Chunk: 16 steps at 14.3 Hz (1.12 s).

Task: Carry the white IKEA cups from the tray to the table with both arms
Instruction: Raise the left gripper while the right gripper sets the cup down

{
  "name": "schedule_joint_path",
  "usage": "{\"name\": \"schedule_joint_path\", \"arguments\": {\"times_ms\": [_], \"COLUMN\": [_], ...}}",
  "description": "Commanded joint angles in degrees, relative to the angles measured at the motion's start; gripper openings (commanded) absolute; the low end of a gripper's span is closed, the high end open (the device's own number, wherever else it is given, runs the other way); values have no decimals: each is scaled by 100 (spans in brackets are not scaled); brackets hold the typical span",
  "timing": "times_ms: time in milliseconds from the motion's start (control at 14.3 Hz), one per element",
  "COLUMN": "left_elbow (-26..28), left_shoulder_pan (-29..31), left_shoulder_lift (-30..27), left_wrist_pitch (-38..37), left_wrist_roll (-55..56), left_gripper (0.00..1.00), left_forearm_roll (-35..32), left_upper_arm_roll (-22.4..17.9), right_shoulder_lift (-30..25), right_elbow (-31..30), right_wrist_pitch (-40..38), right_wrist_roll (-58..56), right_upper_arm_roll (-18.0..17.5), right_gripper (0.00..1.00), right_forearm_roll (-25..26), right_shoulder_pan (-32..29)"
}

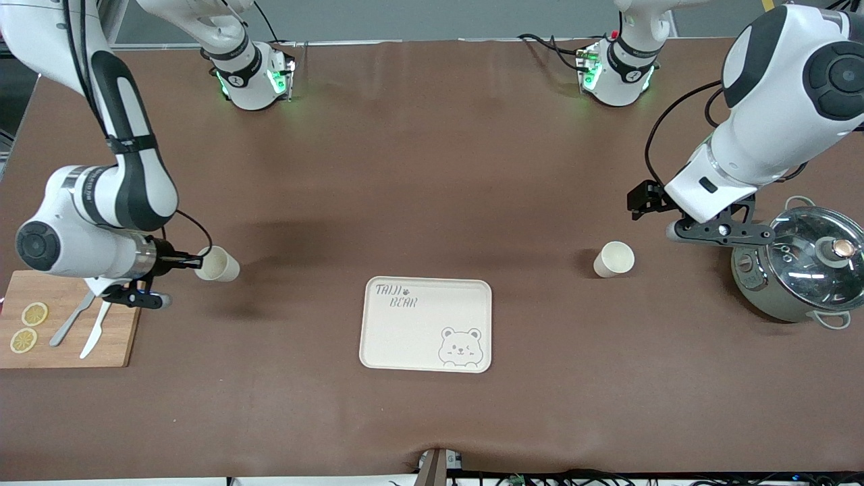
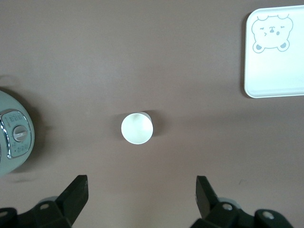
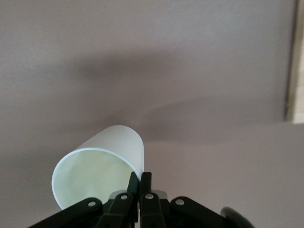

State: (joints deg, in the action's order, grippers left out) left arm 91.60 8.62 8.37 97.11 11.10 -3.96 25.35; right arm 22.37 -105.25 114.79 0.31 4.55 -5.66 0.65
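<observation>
Right gripper (image 3: 140, 183) pinching cup rim (image 3: 97, 175), seemingly airborne | left gripper (image 2: 142, 194) spread above table cup (image 2: 137, 128)

Cups (image 1: 613, 259) apart; tray (image 1: 378, 337) between, nearer

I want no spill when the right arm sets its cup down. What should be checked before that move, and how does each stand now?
1. Right gripper shut on held cup at its rim: ok.
2. Held cup over bare table, beside the cutting board: ok.
3. Held cup upright: not ok, it is tilted.
4. Tray holds no cups: ok.
5. Other cup standing on the table: ok.
6. Left gripper open, above the other cup, not touching it: ok.
</observation>
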Motion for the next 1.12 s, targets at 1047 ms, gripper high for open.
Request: {"name": "schedule_joint_path", "arguments": {"times_ms": [1047], "left_elbow": [-81], "left_shoulder_pan": [219], "left_shoulder_lift": [-205], "left_wrist_pitch": [-105], "left_wrist_roll": [-38], "left_gripper": [100], "left_forearm_roll": [159], "left_upper_arm_roll": [-4], "right_shoulder_lift": [188], "right_elbow": [-470], "right_wrist_pitch": [765], "right_wrist_roll": [-866], "right_upper_arm_roll": [-121], "right_gripper": [0], "right_forearm_roll": [100], "right_shoulder_pan": [-812]}}
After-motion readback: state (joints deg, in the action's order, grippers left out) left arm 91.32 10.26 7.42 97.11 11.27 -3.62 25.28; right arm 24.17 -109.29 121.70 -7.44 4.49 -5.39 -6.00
